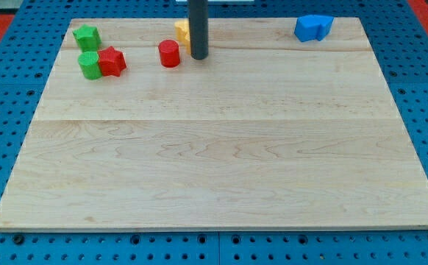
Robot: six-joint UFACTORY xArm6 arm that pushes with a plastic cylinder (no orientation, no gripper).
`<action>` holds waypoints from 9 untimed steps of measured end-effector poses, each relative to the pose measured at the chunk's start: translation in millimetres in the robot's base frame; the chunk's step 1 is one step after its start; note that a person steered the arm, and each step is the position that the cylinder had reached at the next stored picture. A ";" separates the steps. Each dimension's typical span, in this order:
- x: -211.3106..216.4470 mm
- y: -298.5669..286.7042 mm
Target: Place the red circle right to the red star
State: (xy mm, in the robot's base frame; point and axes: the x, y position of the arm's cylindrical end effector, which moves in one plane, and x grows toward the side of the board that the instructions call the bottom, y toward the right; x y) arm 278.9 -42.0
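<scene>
The red circle (169, 53), a short cylinder, stands on the wooden board near the view's top, left of centre. The red star (112, 61) lies further left, touching a green round block (90, 65) on its left side. A gap of bare board separates the red circle from the red star. My tip (198, 56) is down on the board just right of the red circle, a small gap away. The rod hides part of a yellow block (182, 32) behind it.
A green star-like block (86, 36) sits at the top left corner of the board. Two blue blocks (313, 27) sit together at the top right. The wooden board (221, 169) lies on a blue pegboard surface.
</scene>
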 end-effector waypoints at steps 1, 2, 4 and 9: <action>-2.0 -12.3; 19.7 -12.3; 40.7 23.5; 37.6 -4.5</action>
State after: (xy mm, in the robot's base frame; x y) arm 316.4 -46.5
